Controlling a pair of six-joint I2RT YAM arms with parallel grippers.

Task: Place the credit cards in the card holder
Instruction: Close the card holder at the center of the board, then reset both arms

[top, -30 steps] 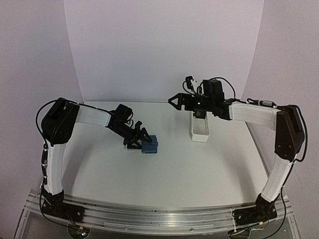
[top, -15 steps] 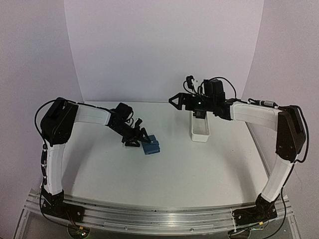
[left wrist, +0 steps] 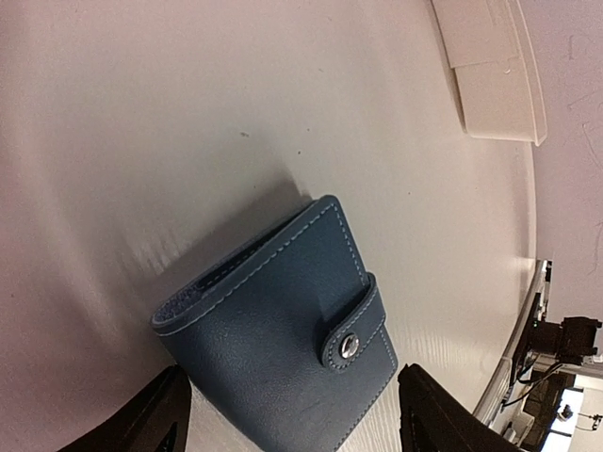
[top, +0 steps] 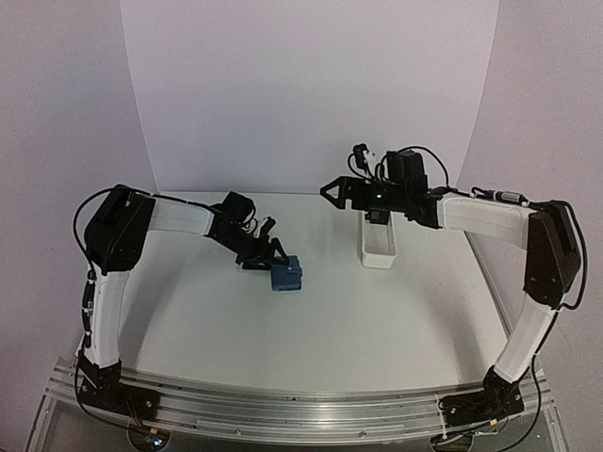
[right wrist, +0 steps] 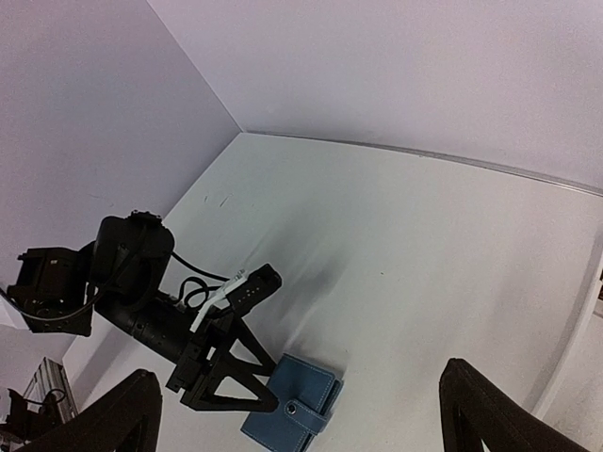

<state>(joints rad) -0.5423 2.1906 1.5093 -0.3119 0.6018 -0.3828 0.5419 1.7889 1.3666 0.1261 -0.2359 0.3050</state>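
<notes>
Down on the left, the left claw (top: 268, 256) is closed wide on the card holder (left wrist: 283, 330), with one dark fingertip (left wrist: 170, 414) against each side edge of the blue wallet. The holder is folded shut, its strap fastened by a silver snap (left wrist: 349, 346). Its far end rests on the desk (top: 330, 320), a little left of centre. The right claw (top: 328, 192) is spread fully and grips nothing. It hangs in the air, pointing leftward, above the far end of the white tray (top: 378, 247). That tray stands on the desk well apart from the wallet, to its right and further back. What lies inside the tray cannot be told.
</notes>
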